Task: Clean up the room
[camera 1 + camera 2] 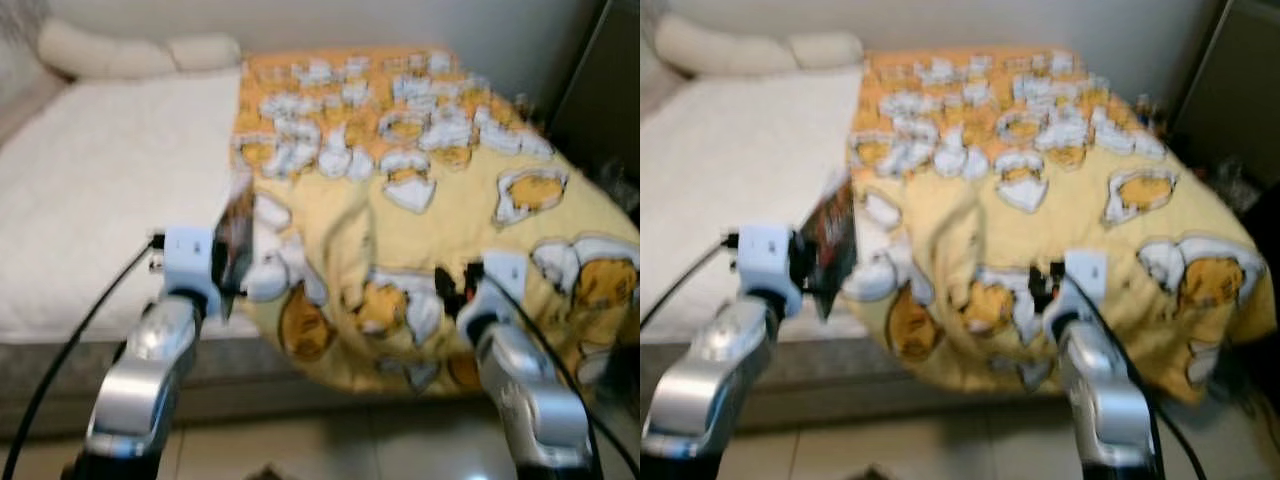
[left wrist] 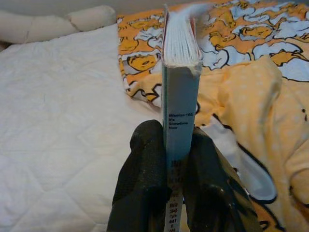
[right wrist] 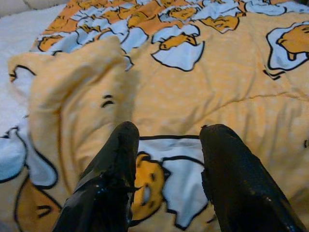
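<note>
Holding a thin paperback book with a pale blue-grey spine and white page edges upright, off the bed, above the edge of the white quilted mattress — left gripper pinching the spine end between its two black rubbery fingers. Hovering just over the crumpled yellow-and-orange blanket printed with white cartoon egg figures — right gripper spreading its glossy black fingers, gripping nothing. Judging the tidying as early: book lifted but not yet put away, blanket lying rumpled and bunched over the bed's right half, not yet straightened. Looking soft and foldable, the blanket's fleece-like cloth; stiff and flat, the book; padded and stitched in diamonds, the mattress cover. Resting at the head of the bed, a plump cream pillow.
</note>
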`<state>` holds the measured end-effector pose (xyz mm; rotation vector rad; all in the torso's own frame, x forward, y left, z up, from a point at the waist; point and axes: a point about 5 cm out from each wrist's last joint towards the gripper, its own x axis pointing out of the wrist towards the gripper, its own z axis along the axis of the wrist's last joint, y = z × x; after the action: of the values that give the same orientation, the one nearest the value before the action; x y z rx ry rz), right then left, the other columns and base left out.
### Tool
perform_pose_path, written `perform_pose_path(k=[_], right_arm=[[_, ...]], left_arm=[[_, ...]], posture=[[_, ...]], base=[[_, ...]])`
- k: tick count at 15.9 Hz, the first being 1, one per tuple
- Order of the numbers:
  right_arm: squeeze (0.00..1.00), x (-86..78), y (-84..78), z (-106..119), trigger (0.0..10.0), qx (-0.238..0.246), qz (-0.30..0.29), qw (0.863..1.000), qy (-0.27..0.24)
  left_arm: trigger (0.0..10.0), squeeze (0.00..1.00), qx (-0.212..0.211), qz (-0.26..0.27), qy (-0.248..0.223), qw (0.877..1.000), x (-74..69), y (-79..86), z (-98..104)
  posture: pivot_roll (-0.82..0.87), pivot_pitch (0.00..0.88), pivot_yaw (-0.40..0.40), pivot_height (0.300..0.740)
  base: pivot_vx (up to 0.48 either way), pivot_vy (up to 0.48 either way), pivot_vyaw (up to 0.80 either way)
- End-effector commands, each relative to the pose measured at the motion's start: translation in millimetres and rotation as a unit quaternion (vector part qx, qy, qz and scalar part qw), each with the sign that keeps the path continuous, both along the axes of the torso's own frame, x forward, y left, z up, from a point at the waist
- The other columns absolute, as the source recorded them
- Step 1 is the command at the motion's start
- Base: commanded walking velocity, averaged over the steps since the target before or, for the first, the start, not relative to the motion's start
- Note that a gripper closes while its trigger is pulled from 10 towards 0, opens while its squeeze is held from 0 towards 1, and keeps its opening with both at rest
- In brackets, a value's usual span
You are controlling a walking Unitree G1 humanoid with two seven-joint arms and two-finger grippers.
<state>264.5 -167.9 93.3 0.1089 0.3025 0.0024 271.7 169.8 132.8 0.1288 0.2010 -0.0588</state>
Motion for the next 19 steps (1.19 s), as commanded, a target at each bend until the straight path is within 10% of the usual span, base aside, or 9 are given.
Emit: perform_pose_path(k=[1,19], right_arm=[[0.0,2.1,6.4,0.8,10.0,0.0,0.006,1.0,-0.003],[0.0,0.5,12.7,2.9,10.0,0.006,0.043,0.999,-0.019]], left_arm=[[10.0,0.0,0.01,0.008,-0.024,1.0,1.1,5.4,11.2],[10.0,0.0,0.011,0.006,-0.018,1.0,-2.2,4.8,7.1]], posture=[[0.03,0.0,0.027,0.74],[0.03,0.0,0.016,0.74]], base=[[0.0,0.356,0.0],[0.0,0.353,0.0]])
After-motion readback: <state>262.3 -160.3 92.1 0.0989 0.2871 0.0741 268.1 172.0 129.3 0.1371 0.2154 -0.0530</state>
